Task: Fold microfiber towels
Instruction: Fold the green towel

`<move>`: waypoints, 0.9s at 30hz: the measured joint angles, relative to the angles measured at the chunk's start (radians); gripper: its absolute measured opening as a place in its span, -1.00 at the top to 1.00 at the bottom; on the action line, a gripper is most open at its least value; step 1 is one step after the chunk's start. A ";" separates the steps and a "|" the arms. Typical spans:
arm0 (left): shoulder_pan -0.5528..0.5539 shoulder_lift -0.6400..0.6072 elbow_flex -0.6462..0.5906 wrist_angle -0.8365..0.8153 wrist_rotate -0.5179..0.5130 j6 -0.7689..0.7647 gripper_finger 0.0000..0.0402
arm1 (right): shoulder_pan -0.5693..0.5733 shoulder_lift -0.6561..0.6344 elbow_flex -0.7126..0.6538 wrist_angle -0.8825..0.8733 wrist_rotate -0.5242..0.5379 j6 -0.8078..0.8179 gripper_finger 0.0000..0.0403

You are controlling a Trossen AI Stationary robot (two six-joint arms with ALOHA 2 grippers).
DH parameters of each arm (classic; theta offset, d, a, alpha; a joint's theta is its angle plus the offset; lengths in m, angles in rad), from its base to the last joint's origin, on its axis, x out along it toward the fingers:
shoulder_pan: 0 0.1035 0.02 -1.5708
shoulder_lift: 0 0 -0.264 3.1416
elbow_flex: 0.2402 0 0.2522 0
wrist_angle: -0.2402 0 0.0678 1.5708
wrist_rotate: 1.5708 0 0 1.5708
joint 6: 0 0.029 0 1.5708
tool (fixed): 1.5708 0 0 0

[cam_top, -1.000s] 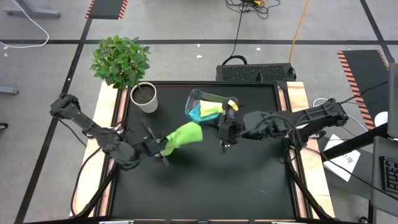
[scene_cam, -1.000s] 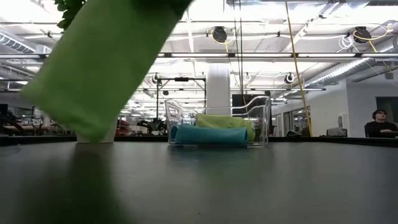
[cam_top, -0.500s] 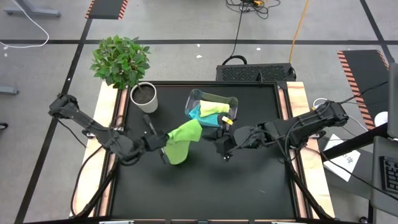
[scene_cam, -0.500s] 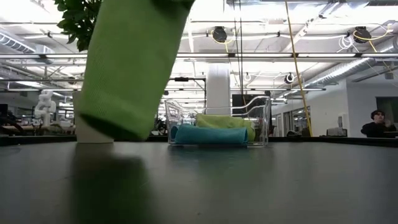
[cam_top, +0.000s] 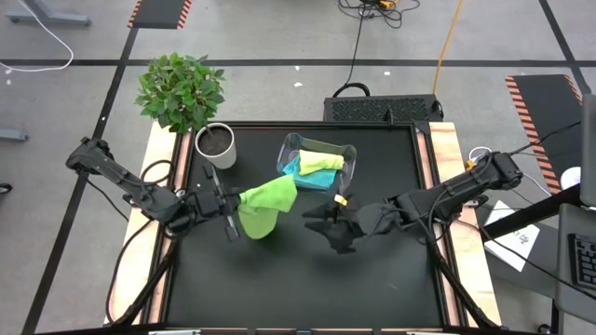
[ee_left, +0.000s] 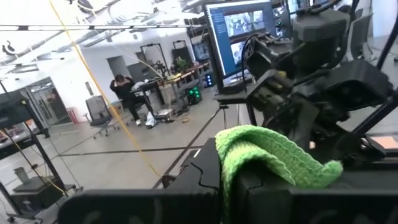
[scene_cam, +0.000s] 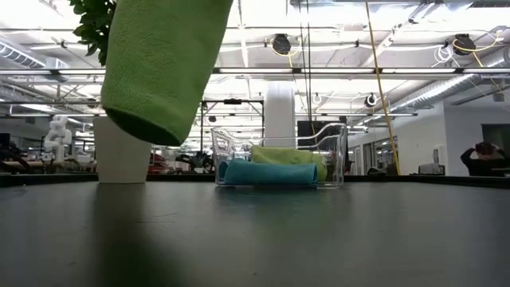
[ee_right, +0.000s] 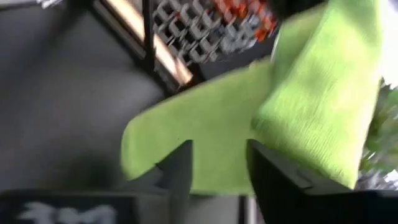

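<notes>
Black table (cam_top: 372, 279) w/ wood side rails is carrying white plant pot (cam_top: 216, 146) & clear bin (cam_top: 291, 149) near back edge.

The bright green towel (scene_cam: 163, 68) runs off the low view's top edge, hiding whatever holds it. The right wrist view is blurred. The left tool's (cam_top: 230, 207) fingertips are buried in cloth.

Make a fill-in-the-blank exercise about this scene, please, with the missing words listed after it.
1. The left gripper holds the bright ____ towel above the table.
2. The turquoise towel lies inside the clear ____.
3. The right gripper has its jaws ____ and holds nothing.
4. The white pot holds a ____.

Missing words: green; bin; open; plant
</notes>
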 joint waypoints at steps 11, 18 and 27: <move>0.000 0.000 0.000 0.055 0.040 -0.021 1.00 | 0.026 0.000 -0.227 0.583 0.141 -0.475 -0.22; 0.000 0.000 0.000 0.068 0.095 -0.046 1.00 | 0.018 0.005 -0.371 0.803 0.030 -0.770 -0.11; 0.013 0.014 0.001 0.067 0.132 -0.084 1.00 | -0.002 0.105 -0.374 1.024 -0.009 -1.035 0.04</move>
